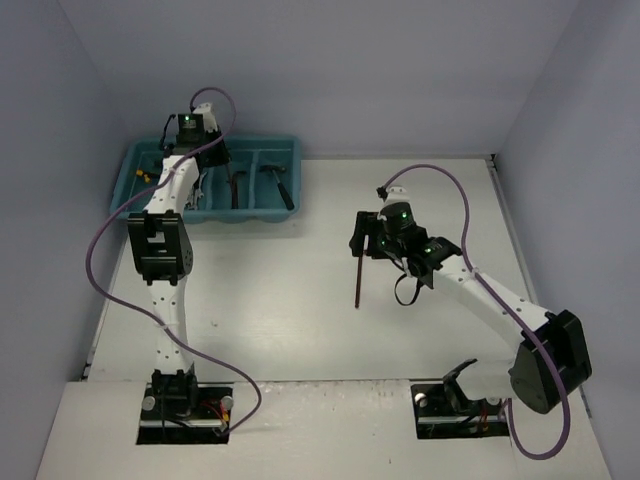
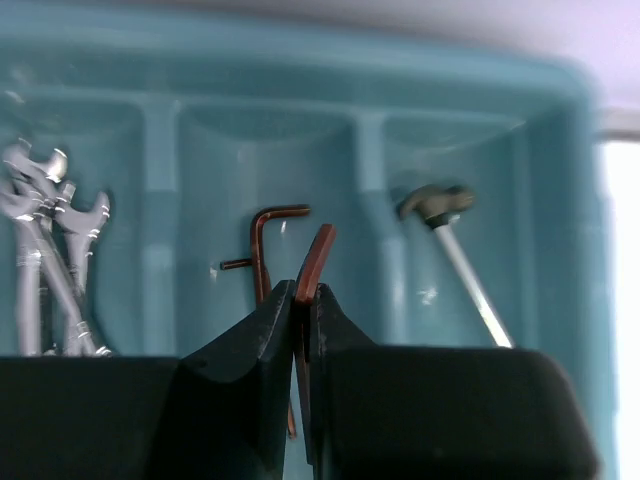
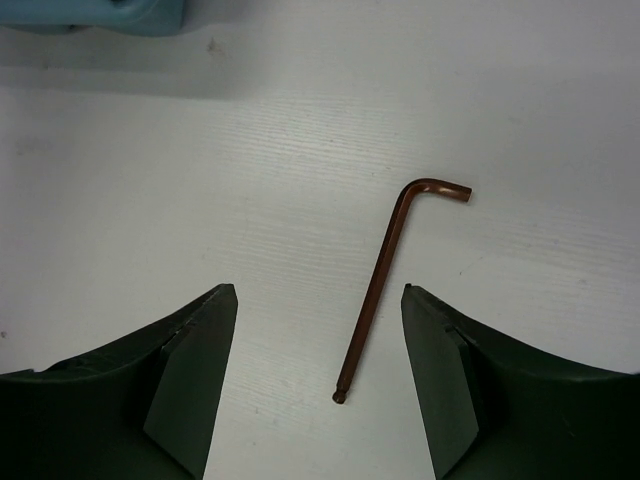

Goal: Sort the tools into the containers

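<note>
The teal tray (image 1: 290, 150) stands at the far left, and its wall shows in the left wrist view (image 2: 560, 120). My left gripper (image 1: 212, 155) hangs over it, shut on a thin dark red L-shaped key (image 2: 318, 255) above the middle compartment. Another red key (image 2: 262, 250) lies in that compartment. Silver wrenches (image 2: 45, 260) lie one compartment to the left, and the hammer (image 2: 450, 240) lies to the right. My right gripper (image 3: 318, 295) is open well above the table, with a third red key (image 3: 385, 280) lying below its fingers; this key also shows in the top view (image 1: 357, 280).
Yellow-and-black pieces (image 1: 148, 176) lie in the tray's leftmost compartment. A corner of the tray (image 3: 120, 15) shows at the top left of the right wrist view. Grey walls close in the white table (image 1: 300, 330) on three sides.
</note>
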Controlling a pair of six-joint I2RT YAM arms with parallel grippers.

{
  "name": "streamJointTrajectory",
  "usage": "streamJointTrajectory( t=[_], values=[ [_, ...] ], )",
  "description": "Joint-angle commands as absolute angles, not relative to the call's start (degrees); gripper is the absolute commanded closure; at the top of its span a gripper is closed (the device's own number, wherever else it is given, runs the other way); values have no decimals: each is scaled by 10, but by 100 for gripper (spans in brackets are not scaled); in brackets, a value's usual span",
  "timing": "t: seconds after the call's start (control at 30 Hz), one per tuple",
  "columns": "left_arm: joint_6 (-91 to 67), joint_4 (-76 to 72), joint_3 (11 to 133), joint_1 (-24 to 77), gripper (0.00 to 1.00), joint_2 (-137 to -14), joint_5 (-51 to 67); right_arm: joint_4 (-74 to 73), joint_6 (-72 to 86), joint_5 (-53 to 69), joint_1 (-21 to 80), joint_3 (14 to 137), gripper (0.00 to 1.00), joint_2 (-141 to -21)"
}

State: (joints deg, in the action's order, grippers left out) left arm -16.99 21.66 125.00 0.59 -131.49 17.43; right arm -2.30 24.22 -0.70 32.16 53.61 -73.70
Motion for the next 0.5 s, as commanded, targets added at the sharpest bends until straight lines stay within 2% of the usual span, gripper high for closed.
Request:
streamJointTrajectory(
  t=[0.0, 0.07, 0.23, 0.3, 0.47],
  values=[
    [-164, 186, 1313, 3, 94, -1345, 197, -18, 267, -5, 319, 564, 37, -781],
    [-179, 171, 1321, 2, 92, -1364, 205, -28, 276, -5, 318, 573, 38, -802],
    [-189, 158, 1320, -13, 78, -1385, 208, -55, 295, -12, 319, 591, 41, -856],
    [-189, 151, 1304, -13, 69, -1373, 206, -69, 306, -23, 319, 598, 44, -888],
    [-202, 141, 1246, -13, 60, -1312, 200, -97, 328, -40, 322, 609, 53, -937]
  ],
)
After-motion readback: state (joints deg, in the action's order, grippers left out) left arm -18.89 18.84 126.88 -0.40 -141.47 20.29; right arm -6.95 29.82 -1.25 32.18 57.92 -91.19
